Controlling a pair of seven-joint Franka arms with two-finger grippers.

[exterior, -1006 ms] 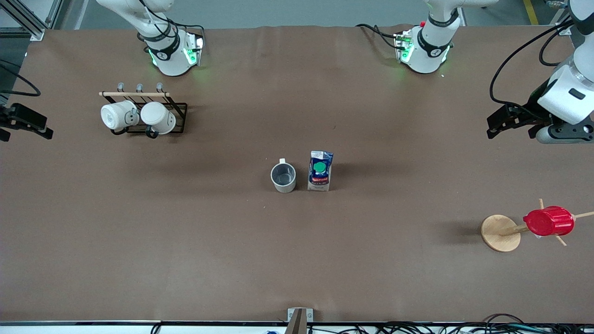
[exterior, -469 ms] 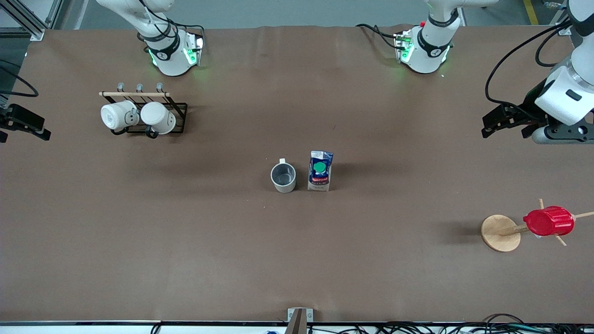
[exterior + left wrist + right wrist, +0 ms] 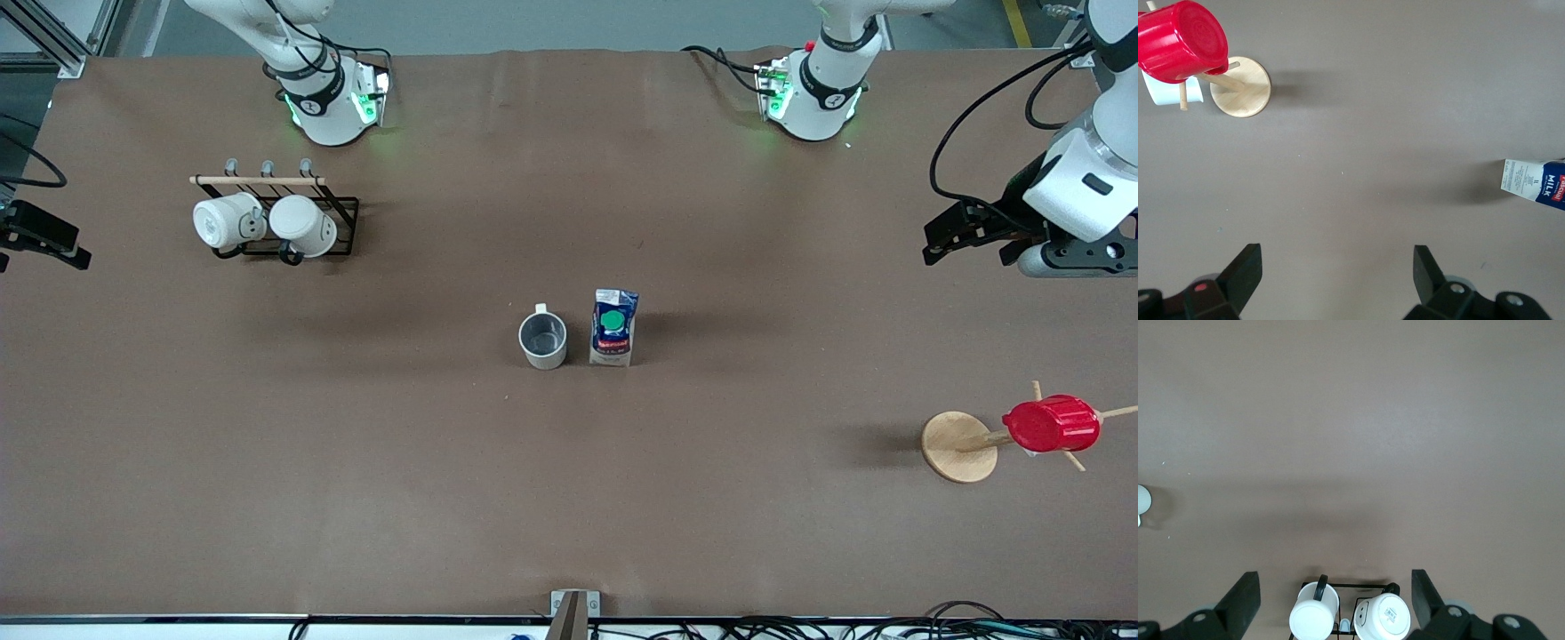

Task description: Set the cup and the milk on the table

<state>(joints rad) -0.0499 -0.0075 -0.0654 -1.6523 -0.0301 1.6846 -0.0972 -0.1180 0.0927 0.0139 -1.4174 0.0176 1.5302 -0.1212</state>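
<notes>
Cup (image 3: pixel 542 340) beside milk (image 3: pixel 613 327), end effectors well apart

Front camera high, facing the arm bases, covers the whole table (image 3: pixel 356 498). Both wrist cameras look straight down from well above it; the left wrist and front views share the milk (image 3: pixel 1536 184).

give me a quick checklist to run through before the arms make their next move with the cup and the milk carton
1. Small light grey cup upright on the brown table: ok.
2. Blue-and-white milk carton upright beside the cup, toward the left arm's end: ok.
3. Cup and carton apart, not touching: ok.
4. Left gripper open, holding nothing: ok.
5. Right gripper open, holding nothing, above the black wire rack with two white mugs: ok.
</notes>
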